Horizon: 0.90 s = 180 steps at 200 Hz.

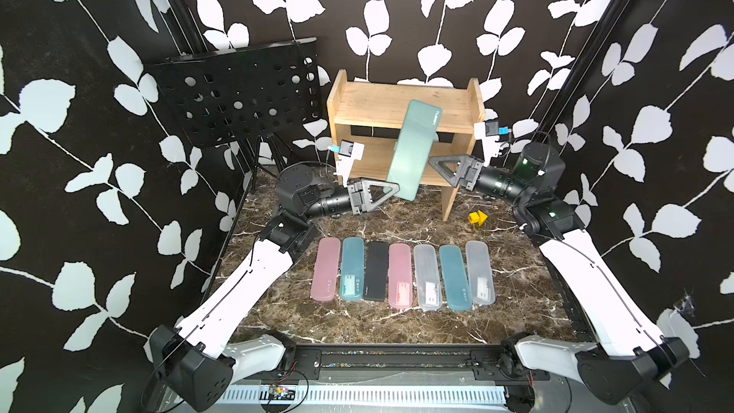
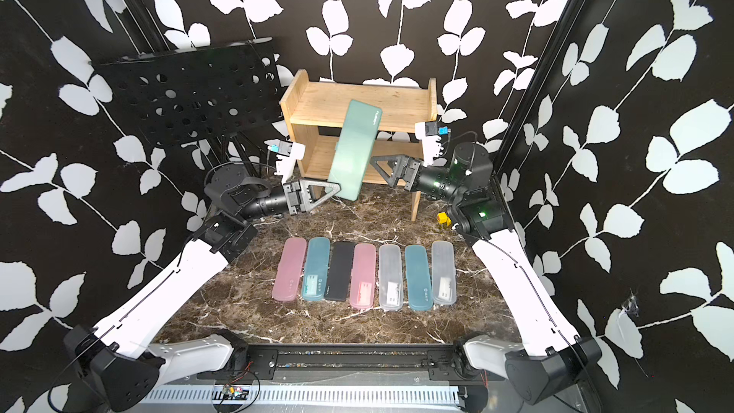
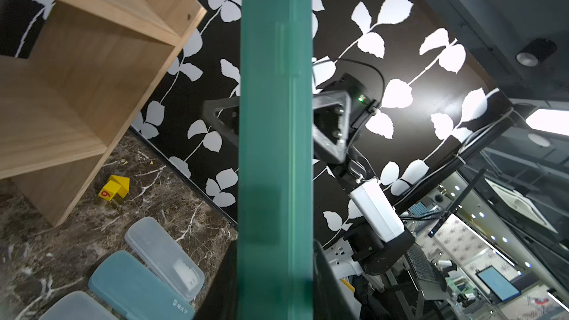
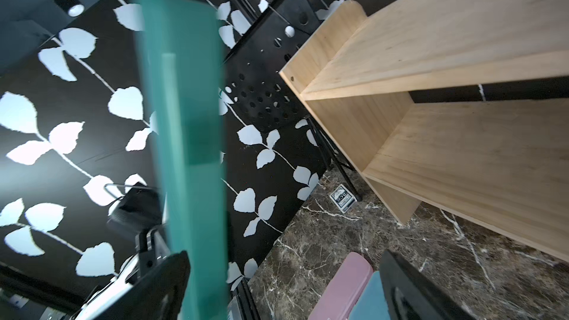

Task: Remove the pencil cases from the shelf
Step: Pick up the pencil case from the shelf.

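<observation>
While off shelf (image 1: 365, 110), green case (image 1: 413, 148) aloft

twin high views over the whole table (image 1: 397, 323), close wrist views toward the shelf (image 3: 77, 72)

Sea-green and plain, that was the green pencil case (image 1: 415, 148), against the pale honey grain of the shelf (image 1: 373, 109). The row ran pink case (image 1: 325, 270), teal case (image 1: 352, 268), black case (image 1: 376, 270), second pink case (image 1: 400, 274), frosted clear case (image 1: 427, 276), second teal case (image 1: 455, 278), second frosted case (image 1: 479, 272). The table (image 1: 397, 323) was brown marble veined white; the walls (image 1: 99, 152) were black with white leaf-vines; the stand (image 1: 238, 97) was black, dotted with holes; the little block (image 1: 477, 218) was yellow with a red numeral.
</observation>
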{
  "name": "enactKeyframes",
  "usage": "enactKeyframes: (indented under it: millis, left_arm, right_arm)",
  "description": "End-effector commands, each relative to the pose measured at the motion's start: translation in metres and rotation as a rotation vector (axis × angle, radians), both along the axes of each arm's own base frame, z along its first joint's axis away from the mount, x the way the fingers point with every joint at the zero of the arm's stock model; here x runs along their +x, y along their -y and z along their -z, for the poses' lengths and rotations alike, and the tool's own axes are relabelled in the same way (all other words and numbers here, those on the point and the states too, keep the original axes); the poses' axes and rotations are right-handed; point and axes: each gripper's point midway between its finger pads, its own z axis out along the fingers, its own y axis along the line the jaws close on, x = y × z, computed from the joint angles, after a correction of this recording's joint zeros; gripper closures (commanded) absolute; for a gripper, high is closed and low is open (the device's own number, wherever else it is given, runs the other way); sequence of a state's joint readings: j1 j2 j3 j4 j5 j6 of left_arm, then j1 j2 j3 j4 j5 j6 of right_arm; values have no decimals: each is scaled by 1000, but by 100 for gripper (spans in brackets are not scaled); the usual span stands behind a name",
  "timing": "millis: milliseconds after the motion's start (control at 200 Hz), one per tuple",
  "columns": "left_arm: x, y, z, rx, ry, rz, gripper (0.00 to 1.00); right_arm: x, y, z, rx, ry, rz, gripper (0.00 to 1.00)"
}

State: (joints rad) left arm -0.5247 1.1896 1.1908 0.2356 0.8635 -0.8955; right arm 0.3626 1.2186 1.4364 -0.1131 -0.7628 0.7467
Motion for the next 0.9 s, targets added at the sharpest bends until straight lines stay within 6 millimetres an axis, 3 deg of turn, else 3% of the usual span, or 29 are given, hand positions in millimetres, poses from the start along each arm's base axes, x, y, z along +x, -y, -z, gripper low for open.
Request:
enactKeyframes:
  millis: [0,120,220,445,685,745,895]
  left_arm:
    - [-1,-7,-5,-20,-6,-19,100]
    - [-3,-6,-3,-30,-19,6,100]
    - [-5,-6,-3,-36,-18,13,100]
    - [-9,-8,-2,-33,-18,14,100]
    - [-10,-9,4,-27,-37,8,100]
    - [-11,-10,7,-26,-43,7,100]
    - [-10,-10,15,-19,-62,2,100]
  right_arm:
    - [-29,-3,-36,67,150,-100,1]
    - [-28,-10,-51,85,164,-146,1]
    - [-17,-15,-51,67,157,-145,1]
    - [12,-28,-34,34,137,-137,1]
    - [20,-51,-33,36,154,-201,1]
    - [21,-55,-35,54,155,-220,6]
    - [20,-62,-37,90,160,-257,36]
